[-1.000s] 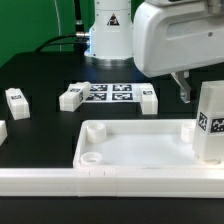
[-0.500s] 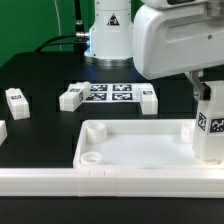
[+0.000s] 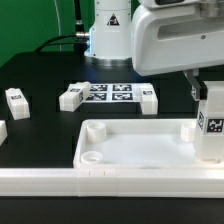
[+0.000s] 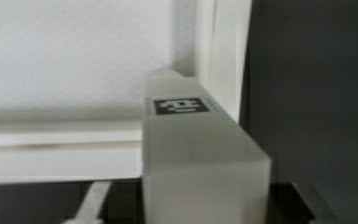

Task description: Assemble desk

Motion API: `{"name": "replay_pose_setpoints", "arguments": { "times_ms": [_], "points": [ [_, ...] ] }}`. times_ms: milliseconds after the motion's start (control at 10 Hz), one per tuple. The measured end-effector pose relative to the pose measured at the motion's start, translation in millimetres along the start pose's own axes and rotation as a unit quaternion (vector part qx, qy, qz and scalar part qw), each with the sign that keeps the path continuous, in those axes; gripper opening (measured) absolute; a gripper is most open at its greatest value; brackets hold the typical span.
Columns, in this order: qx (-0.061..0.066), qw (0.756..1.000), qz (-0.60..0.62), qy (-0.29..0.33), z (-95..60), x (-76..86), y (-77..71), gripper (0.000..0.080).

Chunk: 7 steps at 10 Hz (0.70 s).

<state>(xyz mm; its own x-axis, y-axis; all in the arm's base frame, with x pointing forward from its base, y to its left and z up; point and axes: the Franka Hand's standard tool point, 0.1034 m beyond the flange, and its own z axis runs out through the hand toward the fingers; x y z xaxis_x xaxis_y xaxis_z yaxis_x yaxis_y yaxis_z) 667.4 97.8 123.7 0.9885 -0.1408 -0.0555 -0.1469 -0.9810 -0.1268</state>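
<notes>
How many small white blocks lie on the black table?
4: block one and block two flanking the marker board, block three toward the exterior view's left, block four cut off at that edge. More may be hidden.

Over the last second the hand (image 3: 210,93) has stayed in place and its fingers have closed on the upright leg (image 3: 212,130). A second ago its dark finger (image 3: 197,90) hung in open air, to the exterior view's left of the leg and apart from it, with the leg's top visible. Now that finger lies against the leg's upper edge. The other finger is hidden, so a firm grip cannot be confirmed.
</notes>
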Motion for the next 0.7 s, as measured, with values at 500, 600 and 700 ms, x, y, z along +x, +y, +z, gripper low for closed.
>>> {"name": "replay_pose_setpoints", "arguments": {
  "times_ms": [500,600,700],
  "points": [
    [0.009,0.967,0.254,0.022,0.4,0.4,1.8,0.0295],
    [0.008,0.951,0.308,0.024,0.5,0.8,1.5,0.0295],
    [0.008,0.942,0.336,0.026,0.4,1.2,1.7,0.0295]
  ]
}}
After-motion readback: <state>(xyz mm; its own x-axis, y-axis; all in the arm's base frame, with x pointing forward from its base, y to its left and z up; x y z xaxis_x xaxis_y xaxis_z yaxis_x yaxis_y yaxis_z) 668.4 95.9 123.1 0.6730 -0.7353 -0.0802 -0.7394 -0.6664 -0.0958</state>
